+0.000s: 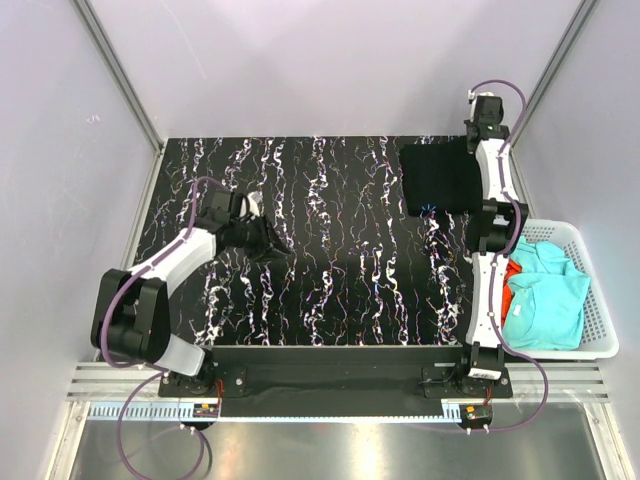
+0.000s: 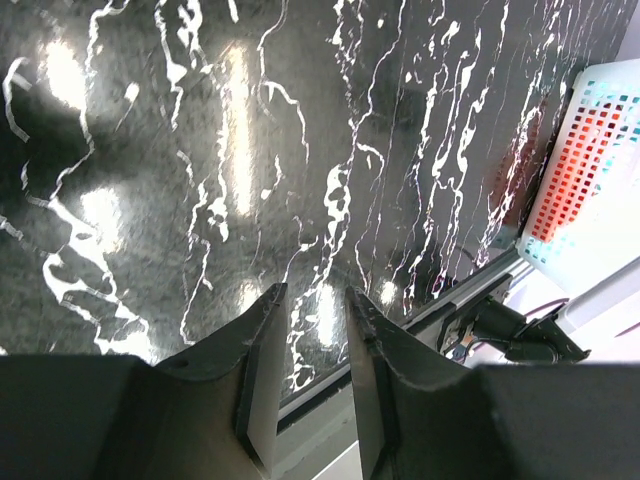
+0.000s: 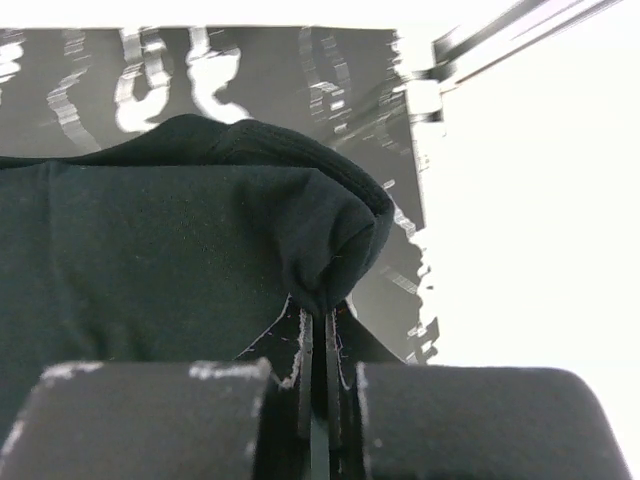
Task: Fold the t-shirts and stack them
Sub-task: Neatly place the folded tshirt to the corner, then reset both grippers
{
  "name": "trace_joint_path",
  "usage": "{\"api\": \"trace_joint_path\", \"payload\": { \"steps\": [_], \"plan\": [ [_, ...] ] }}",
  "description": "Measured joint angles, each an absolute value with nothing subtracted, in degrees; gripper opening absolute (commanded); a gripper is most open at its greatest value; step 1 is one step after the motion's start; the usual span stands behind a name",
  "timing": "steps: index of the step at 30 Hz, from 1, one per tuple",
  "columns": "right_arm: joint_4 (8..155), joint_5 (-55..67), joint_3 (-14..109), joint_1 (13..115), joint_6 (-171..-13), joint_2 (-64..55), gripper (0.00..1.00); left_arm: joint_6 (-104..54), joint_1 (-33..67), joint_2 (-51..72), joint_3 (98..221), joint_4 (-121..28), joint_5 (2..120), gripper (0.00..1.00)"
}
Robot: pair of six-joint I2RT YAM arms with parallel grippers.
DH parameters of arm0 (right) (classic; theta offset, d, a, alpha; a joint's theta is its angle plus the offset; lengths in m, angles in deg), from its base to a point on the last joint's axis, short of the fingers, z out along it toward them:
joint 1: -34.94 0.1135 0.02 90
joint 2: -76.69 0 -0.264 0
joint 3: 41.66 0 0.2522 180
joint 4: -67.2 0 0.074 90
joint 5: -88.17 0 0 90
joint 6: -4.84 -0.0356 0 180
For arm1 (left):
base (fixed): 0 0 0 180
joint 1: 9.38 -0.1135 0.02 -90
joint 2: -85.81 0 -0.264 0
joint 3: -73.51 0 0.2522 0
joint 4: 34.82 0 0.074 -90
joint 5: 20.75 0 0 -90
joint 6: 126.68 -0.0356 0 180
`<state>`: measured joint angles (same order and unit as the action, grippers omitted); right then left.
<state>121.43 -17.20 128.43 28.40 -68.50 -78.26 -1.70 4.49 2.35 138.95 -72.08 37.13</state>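
Note:
A folded black t-shirt (image 1: 438,180) lies at the table's back right. My right gripper (image 1: 472,150) is at its right edge; in the right wrist view the gripper (image 3: 317,315) is shut on a bunched fold of the black t-shirt (image 3: 150,240). A turquoise t-shirt (image 1: 545,295) and an orange-red one (image 1: 510,290) lie in the white basket (image 1: 600,300). My left gripper (image 1: 270,240) hovers over the left half of the table; in the left wrist view the gripper (image 2: 315,295) is partly open with only bare table between its fingers.
The white lattice basket (image 2: 600,170) stands off the table's right edge, beside the right arm. The black marbled table (image 1: 330,250) is bounded by an aluminium frame, with white walls on three sides.

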Motion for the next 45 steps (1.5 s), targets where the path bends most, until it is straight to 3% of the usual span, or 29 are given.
{"api": "trace_joint_path", "payload": {
  "steps": [14, 18, 19, 21, 22, 29, 32, 33, 34, 38, 39, 40, 41, 45],
  "plan": [
    [107.83, -14.91, 128.26, 22.45, -65.06, -81.21, 0.00, 2.04, 10.69, -4.78, 145.92, -71.67, 40.03, 0.34],
    [105.23, -13.66, 128.28, 22.23, -65.30, -82.99, 0.33, 2.87, 11.63, -5.13, 146.18, -71.62, 40.47, 0.34],
    [104.66, -13.12, 128.28, 22.19, -65.54, -83.42, 0.52, 3.02, 11.77, -5.13, 146.20, -71.60, 40.60, 0.34],
    [103.24, -12.57, 128.26, 22.12, -66.20, -83.90, 0.75, 3.46, 12.05, -5.13, 146.20, -71.65, 40.76, 0.34],
    [102.67, -12.48, 128.28, 22.08, -66.66, -83.92, 0.97, 3.61, 12.14, -5.13, 146.20, -71.65, 40.84, 0.34],
    [103.15, -15.34, 120.19, 22.58, -72.47, -77.94, 1.00, 4.88, 12.95, -4.06, 146.18, -71.73, 41.35, 0.39],
    [106.32, -16.22, 109.50, 23.98, -74.48, -69.26, 1.00, 5.84, 13.03, 0.38, 144.65, -71.12, 41.69, 0.43],
    [106.30, -16.11, 104.17, 24.97, -75.55, -65.04, 1.00, 6.32, 13.03, 3.05, 143.19, -70.33, 41.74, 0.53],
    [107.33, -15.85, 99.49, 26.39, -76.71, -60.71, 1.00, 6.69, 13.03, 6.35, 141.22, -69.35, 41.80, 0.55],
    [108.62, -11.74, 84.50, 34.80, -83.93, -44.39, 1.00, 9.86, 13.03, 21.82, 130.88, -66.12, 42.04, 0.60],
    [108.66, -9.84, 81.04, 37.40, -86.37, -40.15, 1.00, 11.28, 13.03, 27.18, 126.31, -64.28, 42.07, 0.69],
    [108.38, -7.19, 77.57, 40.05, -88.71, -36.04, 1.00, 11.54, 13.03, 28.55, 125.16, -64.24, 42.07, 0.69],
    [107.53, -4.46, 73.64, 42.82, -91.77, -31.77, 1.00, 13.25, 13.03, 32.64, 121.77, -63.56, 42.11, 0.99],
    [106.52, 5.86, 56.24, 49.45, -103.75, -16.19, 1.00, 20.29, 13.03, 50.87, 108.24, -62.42, 42.57, 0.99]
  ]
}}
